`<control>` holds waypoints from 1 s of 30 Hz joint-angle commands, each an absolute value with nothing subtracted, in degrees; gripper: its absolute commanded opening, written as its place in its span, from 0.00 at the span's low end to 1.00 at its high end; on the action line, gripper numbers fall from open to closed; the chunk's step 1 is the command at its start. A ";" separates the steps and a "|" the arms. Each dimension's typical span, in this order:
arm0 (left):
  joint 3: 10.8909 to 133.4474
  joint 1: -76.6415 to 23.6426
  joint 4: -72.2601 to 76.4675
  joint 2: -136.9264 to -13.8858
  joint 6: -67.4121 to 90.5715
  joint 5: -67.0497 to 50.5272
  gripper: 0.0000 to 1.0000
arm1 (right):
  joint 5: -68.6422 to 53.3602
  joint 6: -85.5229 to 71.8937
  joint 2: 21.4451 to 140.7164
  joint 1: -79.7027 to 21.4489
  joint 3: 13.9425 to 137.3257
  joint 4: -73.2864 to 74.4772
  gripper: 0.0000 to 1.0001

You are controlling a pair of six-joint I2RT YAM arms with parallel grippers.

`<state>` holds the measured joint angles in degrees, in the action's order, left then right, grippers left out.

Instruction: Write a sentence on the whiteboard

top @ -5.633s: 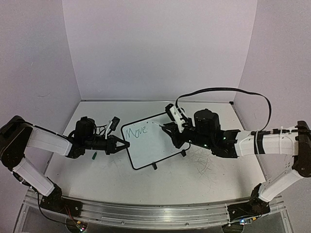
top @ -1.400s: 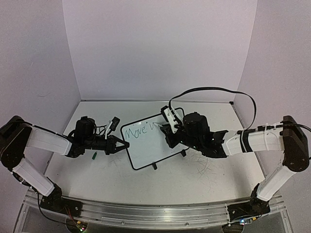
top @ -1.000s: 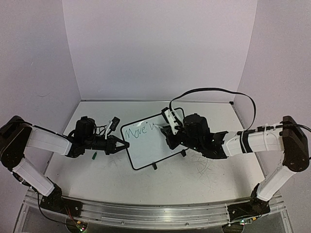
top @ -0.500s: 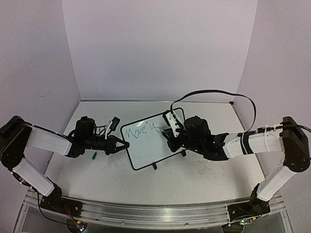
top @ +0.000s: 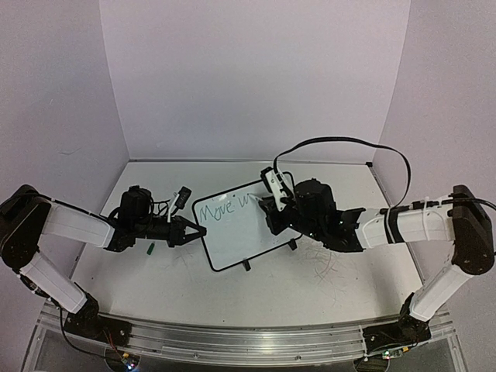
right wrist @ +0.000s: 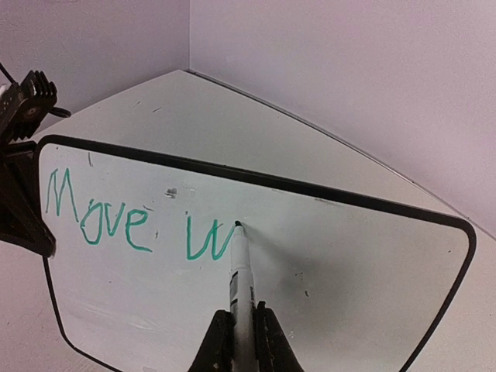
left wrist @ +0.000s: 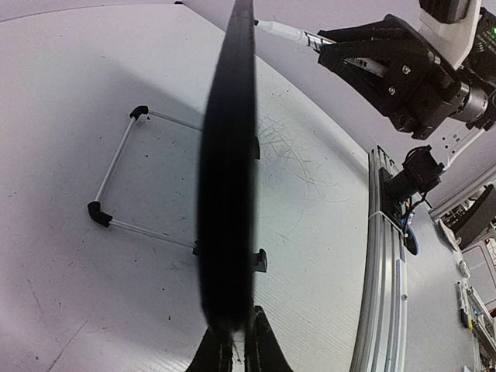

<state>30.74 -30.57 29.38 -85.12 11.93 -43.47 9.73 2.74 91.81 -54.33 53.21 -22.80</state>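
The whiteboard (top: 242, 232) stands near the middle of the table (top: 232, 298), tilted back on its wire legs. Its writing face is turned towards the right arm, and its long side runs slantwise from the near left towards the far right corner. In green it reads "Move", followed by the first strokes of another word that look like a "w".

A white marker (right wrist: 239, 271) has its tip touching the board at the top of the last stroke. The right gripper (right wrist: 239, 329) is closed tight on the marker's barrel, one finger on either side. It reaches in from the right edge of the table.

The left gripper (left wrist: 239, 337) is pinched shut on the board's left edge, its black frame between the two fingers. In that wrist view the board (left wrist: 229, 194) shows edge-on as a dark band.

A small green piece (top: 151, 249) lies on the table beside the left arm, towards the left edge. Thin scribbled marks (top: 322, 260) scuff the table just to the right of the board's feet.
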 commanded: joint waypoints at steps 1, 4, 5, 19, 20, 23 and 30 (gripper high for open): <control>31.92 -30.50 27.33 -84.20 7.83 -42.03 0.00 | 11.88 2.49 92.55 -53.53 55.63 -24.16 0.00; 31.82 -30.50 27.33 -84.11 7.82 -41.88 0.00 | 10.53 2.43 92.20 -53.53 55.08 -24.10 0.00; 31.82 -30.46 27.33 -84.15 7.82 -41.78 0.00 | 10.00 2.47 91.94 -53.53 54.71 -24.08 0.00; 31.97 -30.41 27.14 -84.09 7.90 -41.07 0.00 | 7.28 0.80 87.17 -52.95 50.45 -25.59 0.00; 31.92 -30.41 27.13 -83.96 7.94 -41.13 0.00 | 7.22 0.79 87.45 -52.91 50.80 -25.65 0.00; 31.90 -30.41 27.02 -83.68 8.00 -41.05 0.00 | 7.25 0.79 88.93 -52.87 52.21 -25.66 0.00; 32.05 -30.42 26.86 -83.76 7.85 -41.24 0.00 | 6.88 1.24 89.89 -52.86 53.17 -25.63 0.00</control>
